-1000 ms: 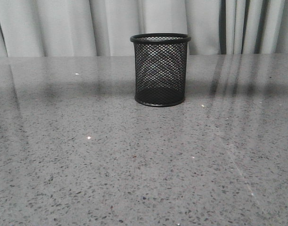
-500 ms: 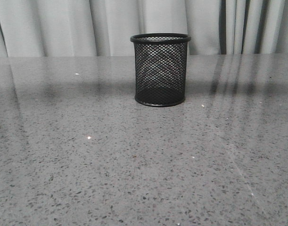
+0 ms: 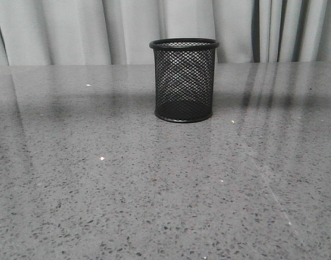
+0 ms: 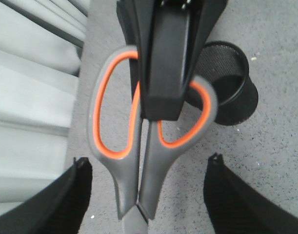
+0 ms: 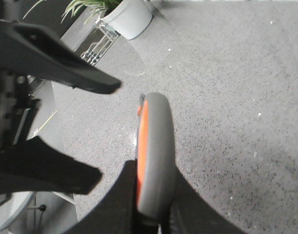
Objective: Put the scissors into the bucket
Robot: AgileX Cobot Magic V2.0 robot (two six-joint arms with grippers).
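The bucket (image 3: 184, 80), a black wire-mesh cup, stands upright on the grey speckled table (image 3: 100, 179); no gripper or scissors show in the front view. In the left wrist view the scissors (image 4: 114, 146) hang in the air with their orange-lined handle loops, the bucket (image 4: 234, 92) on the table just beyond them. My left gripper (image 4: 149, 159) is open, its fingers (image 4: 73, 195) wide on either side of the handles, not touching. My right gripper (image 5: 156, 204) is shut on the scissors' handle (image 5: 156, 141); its black body (image 4: 163, 58) crosses the loops. Only the start of the blades shows.
Pale curtains (image 3: 73, 30) hang behind the table's far edge. A white plant pot (image 5: 131, 17) and a wire rack (image 5: 97, 46) stand beyond the table in the right wrist view. The left gripper's black fingers (image 5: 56, 63) reach in beside the scissors there.
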